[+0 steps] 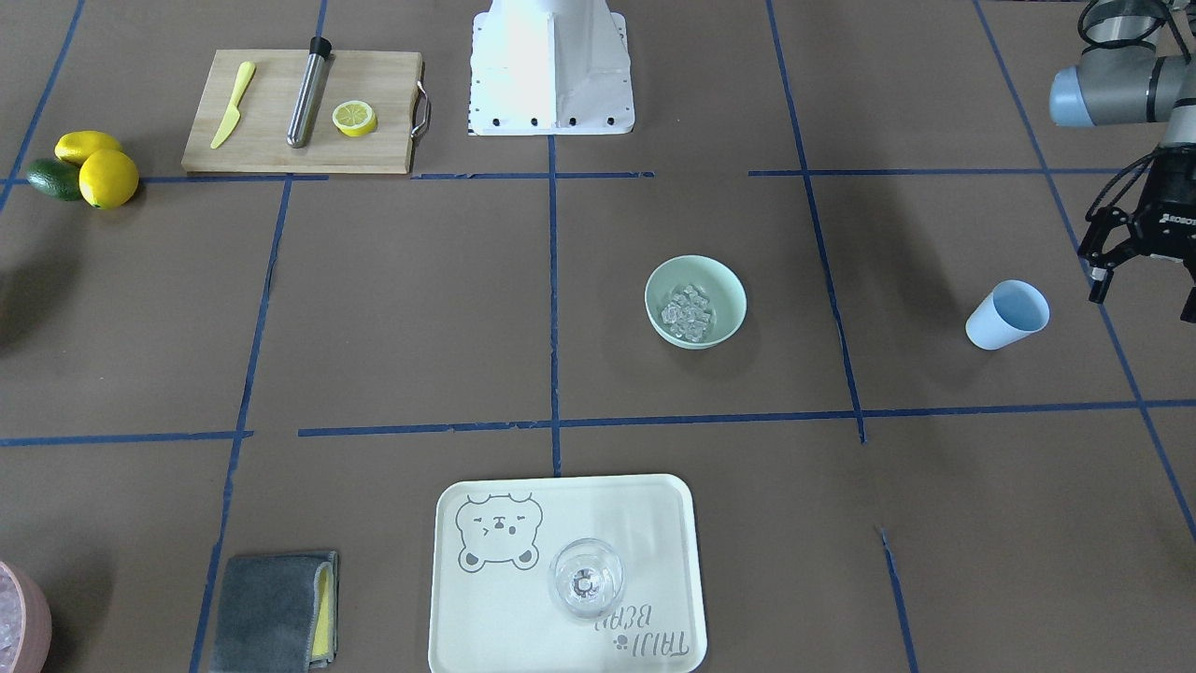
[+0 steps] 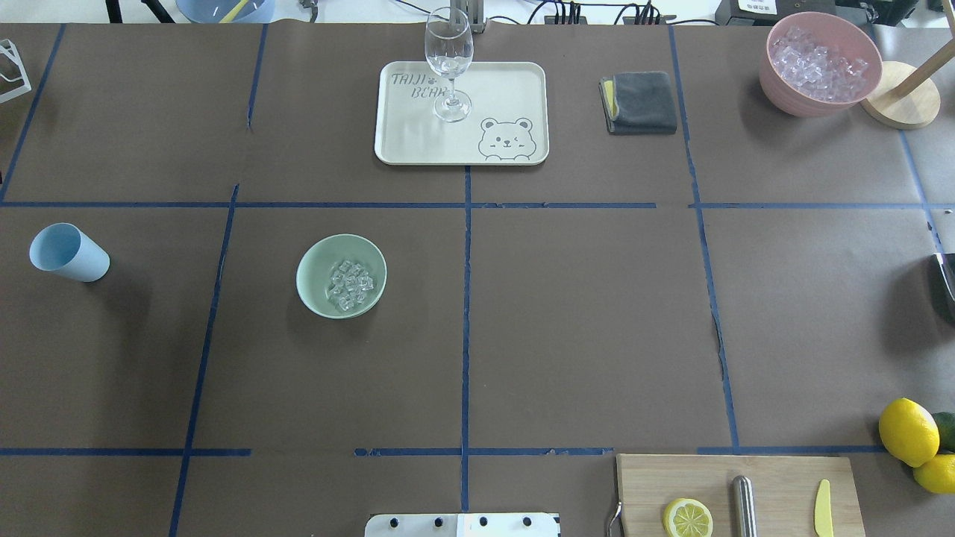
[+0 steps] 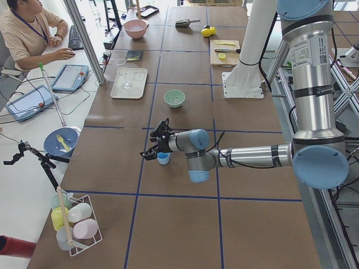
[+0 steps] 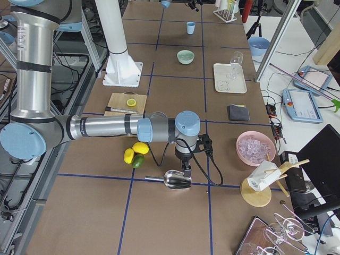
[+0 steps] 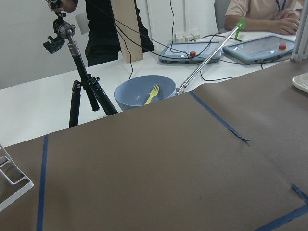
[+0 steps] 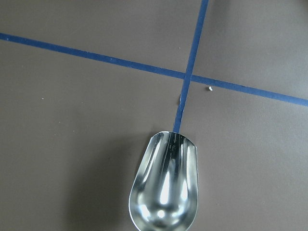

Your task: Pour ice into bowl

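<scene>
The pale mint-green bowl (image 1: 725,280) (image 2: 317,261) stands left of the table's middle and holds a small heap of clear ice cubes (image 1: 689,311) (image 2: 351,283). An empty light blue cup (image 1: 1007,314) (image 2: 69,252) stands upright further to my left. My left gripper (image 1: 1142,290) hangs open and empty beside the cup, apart from it; it also shows in the exterior left view (image 3: 157,147). My right gripper (image 4: 185,170) is well above an empty metal scoop (image 6: 163,187) (image 4: 178,180) at the table's right end. It is open.
A pink container of crushed-looking ice (image 2: 821,63) stands far right. A cream tray (image 2: 418,142) with a wine glass (image 2: 450,63) and a grey cloth (image 2: 642,102) lie at the far side. A cutting board (image 2: 776,477) with lemon half, muddler and knife lies near right, beside lemons (image 2: 909,432).
</scene>
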Controlling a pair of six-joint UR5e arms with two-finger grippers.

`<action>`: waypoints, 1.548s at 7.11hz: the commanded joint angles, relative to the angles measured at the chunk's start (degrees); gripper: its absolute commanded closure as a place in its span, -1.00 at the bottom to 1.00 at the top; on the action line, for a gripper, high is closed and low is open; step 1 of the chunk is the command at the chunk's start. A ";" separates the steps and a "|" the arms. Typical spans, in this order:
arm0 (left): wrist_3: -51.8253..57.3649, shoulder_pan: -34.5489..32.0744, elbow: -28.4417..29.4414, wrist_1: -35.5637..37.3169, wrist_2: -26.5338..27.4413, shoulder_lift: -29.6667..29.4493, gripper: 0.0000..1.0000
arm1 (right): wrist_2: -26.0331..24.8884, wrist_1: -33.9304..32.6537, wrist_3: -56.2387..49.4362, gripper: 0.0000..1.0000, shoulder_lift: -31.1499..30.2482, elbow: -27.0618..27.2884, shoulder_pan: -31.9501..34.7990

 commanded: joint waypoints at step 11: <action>36.33 -25.38 -7.25 89.70 -32.30 -4.81 -1.00 | 0.49 0.09 4.67 -1.00 -0.26 1.74 -0.17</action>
